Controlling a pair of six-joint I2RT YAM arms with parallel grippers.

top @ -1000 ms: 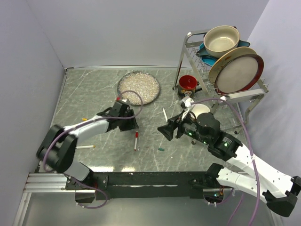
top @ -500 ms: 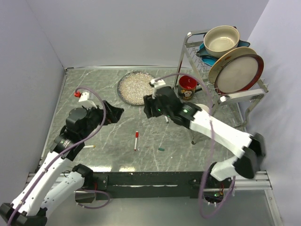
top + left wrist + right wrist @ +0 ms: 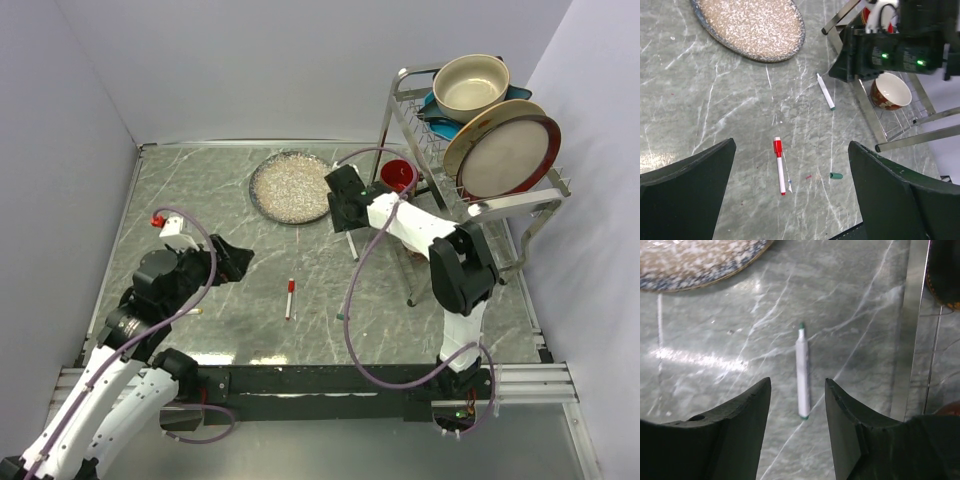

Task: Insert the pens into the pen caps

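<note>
A white pen with a red cap on it (image 3: 290, 298) lies mid-table and also shows in the left wrist view (image 3: 779, 165). A loose dark green cap (image 3: 343, 317) lies to its right (image 3: 836, 175). A bare white pen with a green tip (image 3: 351, 245) lies below the plate (image 3: 825, 91). My right gripper (image 3: 345, 208) hovers open just above it, and the pen (image 3: 802, 372) runs between the fingers of the right gripper (image 3: 797, 383). My left gripper (image 3: 236, 257) is open and empty, left of the red-capped pen (image 3: 792, 145). The third pen is partly hidden and the orange-yellow cap is hidden.
A speckled plate (image 3: 293, 186) sits at the back centre. A red mug (image 3: 398, 175) stands by a wire dish rack (image 3: 470, 190) at the right holding a bowl and plates. A small bowl (image 3: 892, 90) sits under the rack.
My left arm drew back from mid-table to the left. My right arm came down to the green-tipped pen by the plate. The pens and green cap have not moved.
</note>
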